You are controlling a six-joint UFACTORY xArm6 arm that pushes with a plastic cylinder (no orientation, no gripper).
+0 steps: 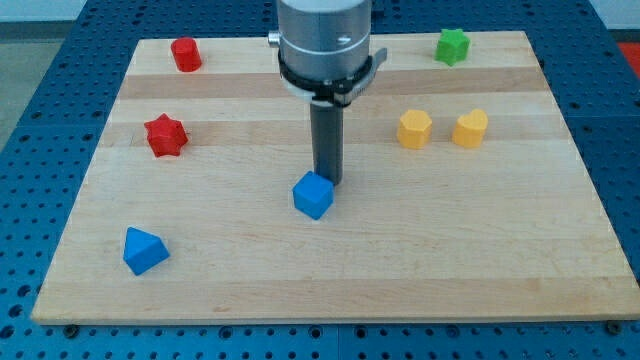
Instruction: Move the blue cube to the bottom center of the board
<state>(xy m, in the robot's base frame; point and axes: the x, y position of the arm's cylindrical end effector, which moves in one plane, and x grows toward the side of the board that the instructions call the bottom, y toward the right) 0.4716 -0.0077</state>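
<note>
No writing or label can be read anywhere; the blue cube (313,195), plain and glossy with one corner turned toward the view's bottom, sits near the middle of the wooden bench (420,260), a little below centre, with my tip (329,182) touching its upper right edge. The arm carries no fingers, only the dark rod. The pale planked bench lies on a blue perforated surface (40,60), and also holds a blue wedge-like block (144,250) at lower left, two red blocks (166,135) at left, two yellow blocks (414,129) at right and a green block (452,46) at the top.

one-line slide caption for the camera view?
My tip sits just above-right of the blue cube near mid-board, ready to push it toward the view's bottom.
</note>
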